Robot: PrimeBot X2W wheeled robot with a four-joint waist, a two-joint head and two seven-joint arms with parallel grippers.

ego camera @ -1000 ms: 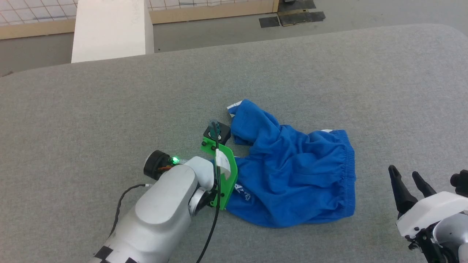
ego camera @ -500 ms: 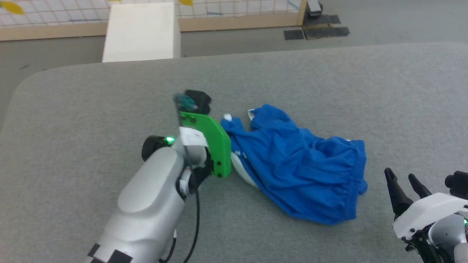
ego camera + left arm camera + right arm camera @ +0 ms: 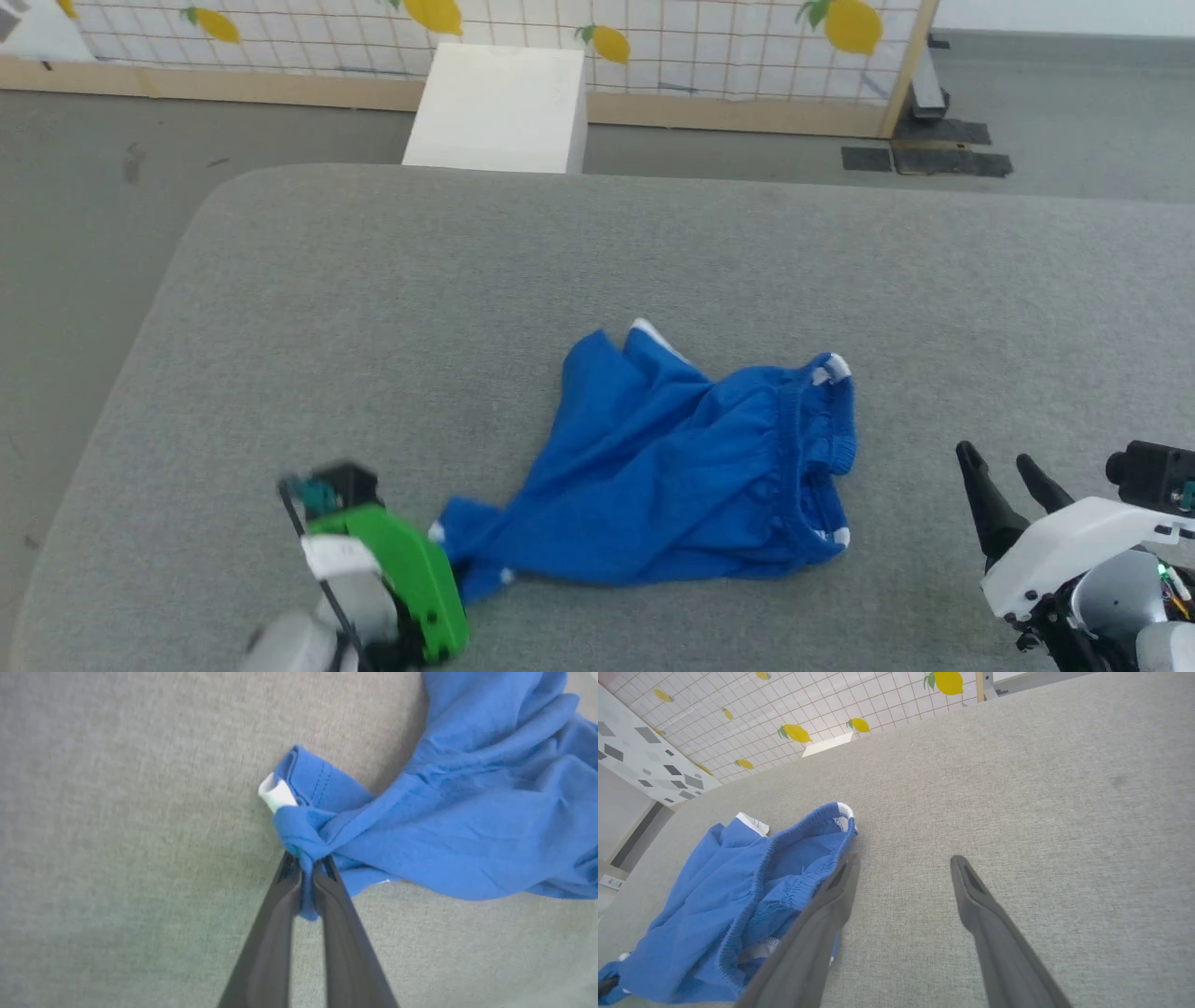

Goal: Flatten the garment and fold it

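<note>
Two left fingers (image 3: 275,933) are pressed together on a bunched hem corner of the blue shorts (image 3: 672,476), just beside a fold of white trim (image 3: 276,794). The shorts are laid crumpled on the grey tabletop (image 3: 373,308), drawn out from the pinched corner at the near left toward the gathered waistband (image 3: 794,439) on the right. The right fingers (image 3: 994,933) are spread apart and empty, near the waistband.
</note>
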